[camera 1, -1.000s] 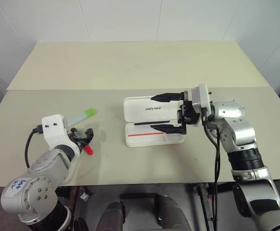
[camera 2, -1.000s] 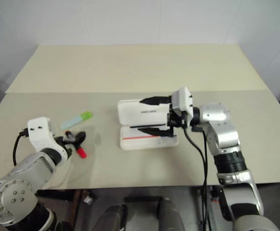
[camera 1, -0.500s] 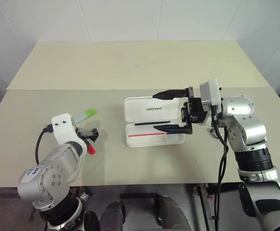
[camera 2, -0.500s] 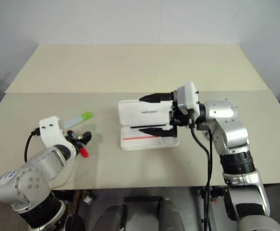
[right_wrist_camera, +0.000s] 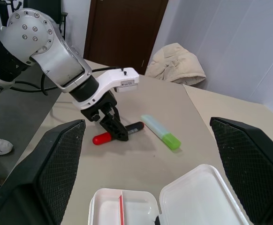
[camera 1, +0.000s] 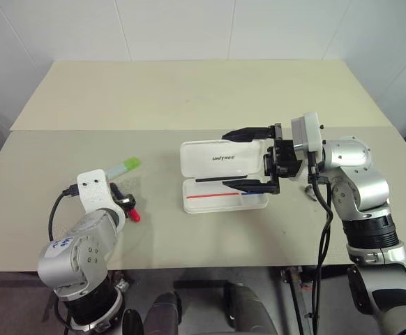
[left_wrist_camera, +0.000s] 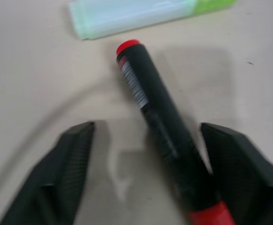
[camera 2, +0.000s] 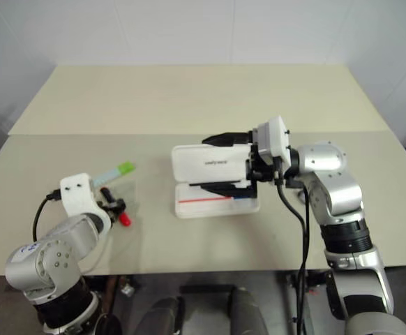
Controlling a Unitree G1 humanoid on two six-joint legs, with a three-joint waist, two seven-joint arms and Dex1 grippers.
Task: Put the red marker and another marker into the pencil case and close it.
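Observation:
The red marker (left_wrist_camera: 160, 122), black-barrelled with a red cap (camera 1: 134, 216), lies flat on the table at the left. My left gripper (camera 1: 123, 201) is low over it and open, one finger on each side, the barrel close against one finger (left_wrist_camera: 239, 164). The pale green highlighter (camera 1: 123, 166) lies just beyond. The white pencil case (camera 1: 220, 159) stands open at the centre, its lid lying back and its tray (camera 1: 224, 200) showing a red stripe. My right gripper (camera 1: 248, 159) hovers open over the case, pointing left.
A second table (camera 1: 203, 91) butts against the far edge of this one. The near table edge (camera 1: 210, 265) runs just below the marker and the case. Bare tabletop lies between the marker and the case.
My left gripper has sunk onto the red marker and its fingers have drawn closer around the barrel. The right gripper pulled back slightly to the right, then held still.

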